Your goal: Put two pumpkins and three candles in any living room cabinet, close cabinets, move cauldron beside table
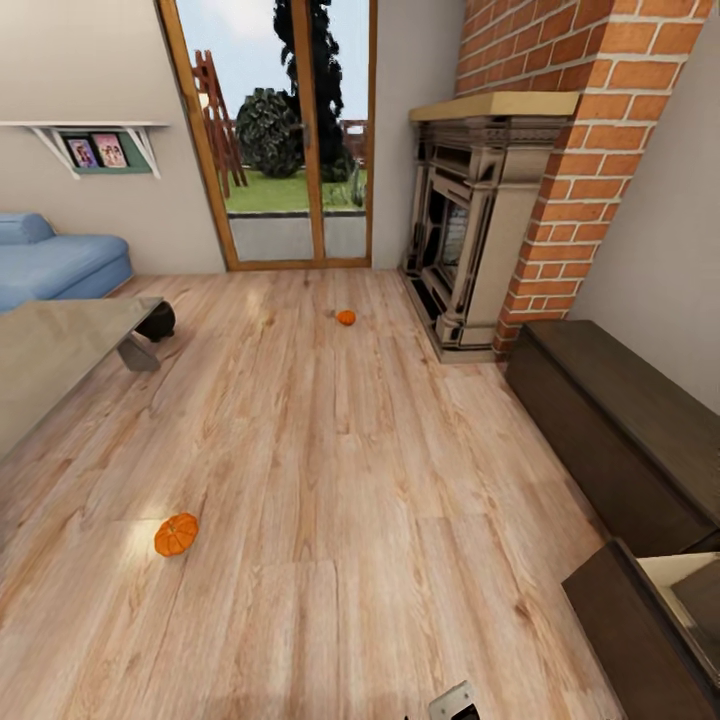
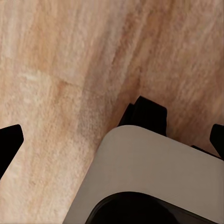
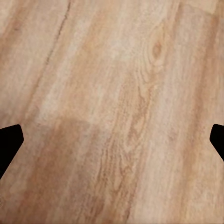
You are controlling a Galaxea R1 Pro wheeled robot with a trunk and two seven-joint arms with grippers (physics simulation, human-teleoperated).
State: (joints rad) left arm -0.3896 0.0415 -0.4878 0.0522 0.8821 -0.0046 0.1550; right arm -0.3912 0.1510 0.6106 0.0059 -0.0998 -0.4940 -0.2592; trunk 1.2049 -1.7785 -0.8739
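Claws first: left claw spread wide and held nothing, one dark fingertip at each edge of its wrist view, aimed down at the plank floor with a pale rounded part of the robot's own body just beneath. Right claw gaped just as wide, likewise empty, hung over bare boards.

Further out, ahead of both claws and off to the left-claw side, lay the near pumpkin on the open floor, apart from everything else. Far beyond it, nearly straight ahead, sat the far pumpkin, close to the foot of the fireplace. Off to the right-claw side ran the long dark cabinet along the wall, and nearest that claw stood a drawer that looked pulled open, pale inside; could not tell whether anything lay in it. Well away on the left-claw side rested the black cauldron, just beside the tabletop.

Judged as a fetching step: empty-handed and facing the room, probably bound for the near pumpkin. Called next for rolling the base closer, lowering one wide claw around the squat fruit, closing gently on its round sides, then carrying it across to the open drawer.
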